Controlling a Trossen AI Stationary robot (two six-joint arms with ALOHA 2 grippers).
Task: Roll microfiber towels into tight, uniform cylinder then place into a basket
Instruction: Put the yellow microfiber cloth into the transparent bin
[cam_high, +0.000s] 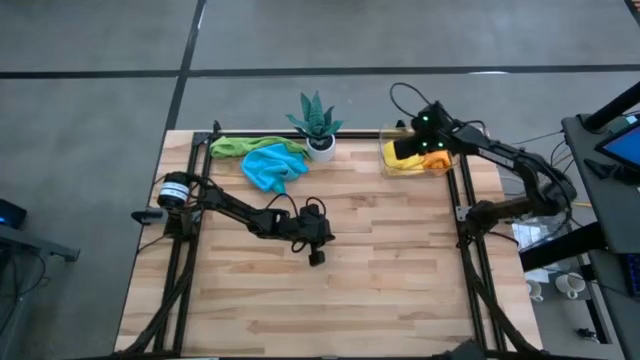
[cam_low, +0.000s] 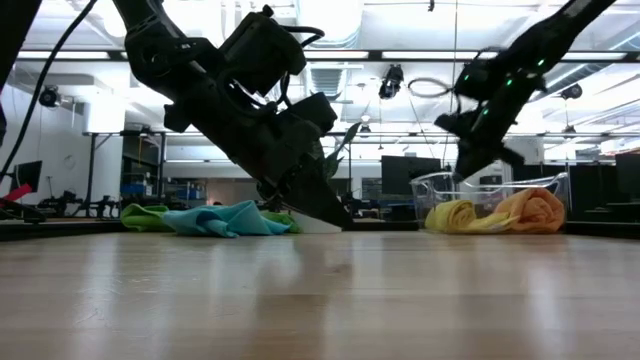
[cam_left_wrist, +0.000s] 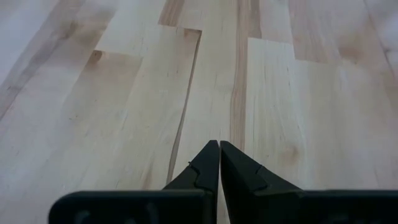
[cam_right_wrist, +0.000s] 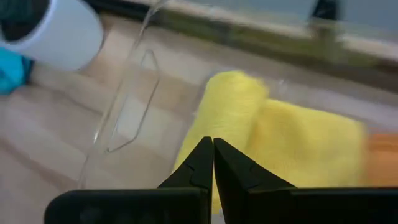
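Observation:
The clear basket (cam_high: 384, 150) stands at the table's far right. A yellow rolled towel (cam_right_wrist: 273, 143) and an orange one (cam_low: 530, 210) lie in it side by side. My right gripper (cam_right_wrist: 212, 142) hangs shut just above the yellow roll, slanting down, with nothing between its fingers. A light blue towel (cam_high: 272, 165) and a green towel (cam_high: 240, 147) lie crumpled on the table at the far left of centre. My left gripper (cam_left_wrist: 219, 143) is shut over bare wood near the table's middle (cam_high: 316, 258), slanting down.
A green spiky plant (cam_high: 315, 118) in a white pot (cam_right_wrist: 62, 34) stands between the loose towels and the basket. Dark frame rails (cam_high: 462, 200) run along the table's left and right sides. Bare wood (cam_high: 380, 290) fills the near half.

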